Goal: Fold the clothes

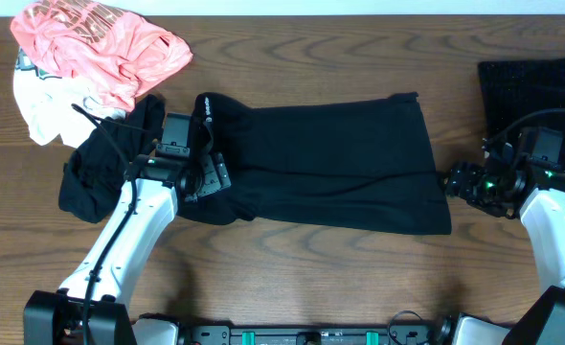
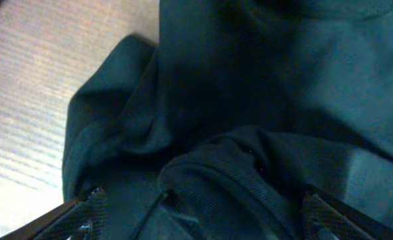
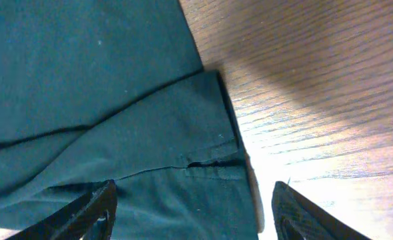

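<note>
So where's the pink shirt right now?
In the overhead view, the crumpled coral-pink printed tee lies at the far left corner of the wooden table, overlapping a white garment, just beyond a bunched black garment.

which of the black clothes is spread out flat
The large black garment in the middle, lying flat and wide. The black heap at the left is crumpled; the black piece at the far right is a compact block.

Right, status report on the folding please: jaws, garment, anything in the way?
Both jaws open, one at each end. Black garment spread flat between them. Crumpled black piece crowds left end.
</note>
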`<state>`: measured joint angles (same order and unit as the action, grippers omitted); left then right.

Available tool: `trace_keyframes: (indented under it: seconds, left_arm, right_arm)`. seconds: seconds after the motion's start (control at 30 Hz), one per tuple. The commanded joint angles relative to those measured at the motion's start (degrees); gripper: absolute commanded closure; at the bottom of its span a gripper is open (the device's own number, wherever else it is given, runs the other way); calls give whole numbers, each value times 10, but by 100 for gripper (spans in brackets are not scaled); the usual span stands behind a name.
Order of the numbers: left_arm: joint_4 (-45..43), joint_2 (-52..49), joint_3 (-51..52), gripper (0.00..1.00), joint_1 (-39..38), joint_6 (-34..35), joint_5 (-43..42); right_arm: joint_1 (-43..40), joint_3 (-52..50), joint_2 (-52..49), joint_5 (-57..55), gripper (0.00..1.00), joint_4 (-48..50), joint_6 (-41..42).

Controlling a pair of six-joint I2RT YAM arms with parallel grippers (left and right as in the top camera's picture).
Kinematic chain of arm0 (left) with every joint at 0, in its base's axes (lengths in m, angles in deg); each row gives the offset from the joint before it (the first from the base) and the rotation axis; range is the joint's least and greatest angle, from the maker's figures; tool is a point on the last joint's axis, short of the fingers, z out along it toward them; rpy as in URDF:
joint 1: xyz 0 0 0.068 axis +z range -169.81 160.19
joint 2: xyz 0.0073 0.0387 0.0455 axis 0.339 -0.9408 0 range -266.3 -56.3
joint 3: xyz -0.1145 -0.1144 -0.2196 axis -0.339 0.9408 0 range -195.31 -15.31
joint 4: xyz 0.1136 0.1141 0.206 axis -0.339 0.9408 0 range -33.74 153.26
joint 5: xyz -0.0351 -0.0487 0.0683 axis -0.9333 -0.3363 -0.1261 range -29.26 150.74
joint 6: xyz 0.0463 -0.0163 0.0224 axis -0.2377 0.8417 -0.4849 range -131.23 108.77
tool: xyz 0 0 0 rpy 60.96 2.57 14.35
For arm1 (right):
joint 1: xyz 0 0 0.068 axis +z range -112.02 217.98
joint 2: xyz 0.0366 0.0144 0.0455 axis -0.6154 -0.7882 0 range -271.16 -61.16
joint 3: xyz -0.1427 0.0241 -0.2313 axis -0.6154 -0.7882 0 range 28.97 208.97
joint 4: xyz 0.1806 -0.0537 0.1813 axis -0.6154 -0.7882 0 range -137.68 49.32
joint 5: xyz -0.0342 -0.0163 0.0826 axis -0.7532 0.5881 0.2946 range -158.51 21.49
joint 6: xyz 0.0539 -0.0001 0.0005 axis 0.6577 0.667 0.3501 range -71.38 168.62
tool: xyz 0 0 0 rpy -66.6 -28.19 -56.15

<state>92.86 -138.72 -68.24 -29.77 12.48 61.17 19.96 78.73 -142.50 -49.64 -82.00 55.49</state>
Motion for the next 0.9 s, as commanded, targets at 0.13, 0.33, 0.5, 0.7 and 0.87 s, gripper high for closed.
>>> trace_keyframes:
  seconds: [0.13, 0.33, 0.5, 0.7, 0.87]
  left_arm:
    - [50, -1, -9, 8, -5, -8, -61]
    - [81, -1, -5, 8, -43, -23, -57]
    - [72, -1, 13, 8, -54, -23, -36]
    - [37, -1, 13, 8, -54, -23, -36]
    - [-22, -1, 13, 8, -53, -42, -31]
  right_arm:
    - [6, -3, -3, 41, 35, -13, -22]
    - [22, -3, -3, 36, 35, -17, -38]
    - [23, -3, -3, 34, 33, -14, -44]
    - [23, -3, -3, 34, 32, -13, -44]
    - [24, -3, -3, 34, 31, -13, -53]
